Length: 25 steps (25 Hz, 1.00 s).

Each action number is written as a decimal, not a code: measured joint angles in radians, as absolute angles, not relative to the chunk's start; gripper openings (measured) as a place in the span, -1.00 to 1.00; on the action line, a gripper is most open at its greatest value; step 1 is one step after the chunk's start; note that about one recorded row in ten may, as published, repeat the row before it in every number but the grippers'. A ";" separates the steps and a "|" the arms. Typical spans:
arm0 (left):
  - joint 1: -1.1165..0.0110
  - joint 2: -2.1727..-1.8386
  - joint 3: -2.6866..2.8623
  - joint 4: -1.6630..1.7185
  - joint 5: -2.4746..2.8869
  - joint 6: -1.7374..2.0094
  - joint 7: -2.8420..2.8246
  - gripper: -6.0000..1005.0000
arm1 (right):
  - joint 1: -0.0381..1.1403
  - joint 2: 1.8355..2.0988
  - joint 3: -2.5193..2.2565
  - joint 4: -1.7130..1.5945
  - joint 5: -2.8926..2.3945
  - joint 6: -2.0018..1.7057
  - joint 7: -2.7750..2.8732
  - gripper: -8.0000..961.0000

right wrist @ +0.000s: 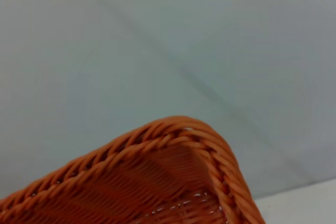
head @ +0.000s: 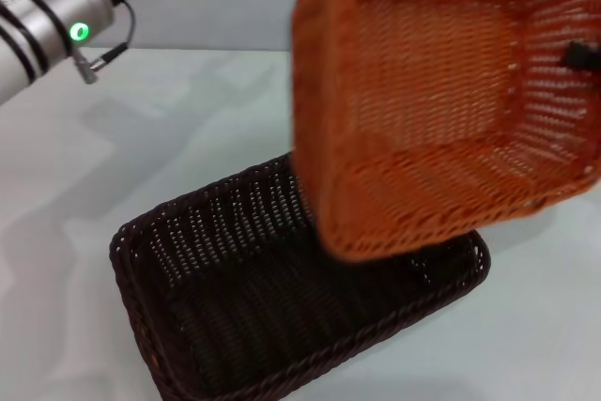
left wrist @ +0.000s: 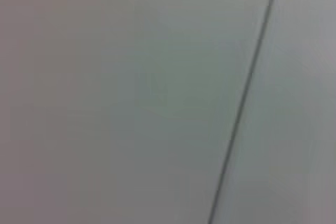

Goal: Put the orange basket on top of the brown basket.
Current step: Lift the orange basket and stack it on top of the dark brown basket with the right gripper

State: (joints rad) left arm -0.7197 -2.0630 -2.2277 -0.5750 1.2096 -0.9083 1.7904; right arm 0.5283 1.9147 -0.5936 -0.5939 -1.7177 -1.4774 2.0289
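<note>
The orange basket (head: 441, 91) hangs in the air, tilted with its open side toward the head camera, above the far right part of the brown basket (head: 282, 307). The brown basket lies flat on the white table, at a slant. My right gripper (head: 580, 53) shows only as a black finger at the orange basket's right wall, gripping it. The right wrist view shows a corner of the orange basket's braided rim (right wrist: 184, 135) close up. My left arm (head: 56, 7) is raised at the far left; its gripper is out of view.
The white table (head: 141, 138) spreads around the brown basket. The left wrist view shows only a plain pale surface with a thin dark seam (left wrist: 247, 93).
</note>
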 joint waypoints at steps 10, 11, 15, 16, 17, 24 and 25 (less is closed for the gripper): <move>-0.698 -2.065 -2.228 -0.562 1.191 -0.906 1.790 0.68 | 0.635 1.935 -0.857 -0.588 -1.736 -1.517 2.092 -0.61; -0.698 -2.065 -2.227 -0.561 1.191 -0.906 1.790 0.68 | 0.643 1.937 -0.868 -0.585 -1.746 -1.513 2.094 -0.61; -0.701 -2.068 -2.225 -0.549 1.190 -0.904 1.790 0.68 | 0.673 1.954 -0.876 -0.580 -1.815 -1.487 2.102 -0.60; -0.702 -2.068 -2.225 -0.547 1.190 -0.904 1.790 0.68 | 0.677 1.958 -0.876 -0.582 -1.829 -1.478 2.108 -0.60; -0.705 -2.068 -2.225 -0.544 1.190 -0.904 1.790 0.68 | 0.679 1.960 -0.876 -0.583 -1.841 -1.466 2.115 -0.60; -0.718 -2.067 -2.226 -0.532 1.190 -0.901 1.793 0.68 | 0.667 1.955 -0.872 -0.579 -1.854 -1.444 2.132 -0.51; -0.719 -2.067 -2.227 -0.532 1.191 -0.901 1.794 0.68 | 0.663 1.952 -0.871 -0.579 -1.854 -1.442 2.133 -0.44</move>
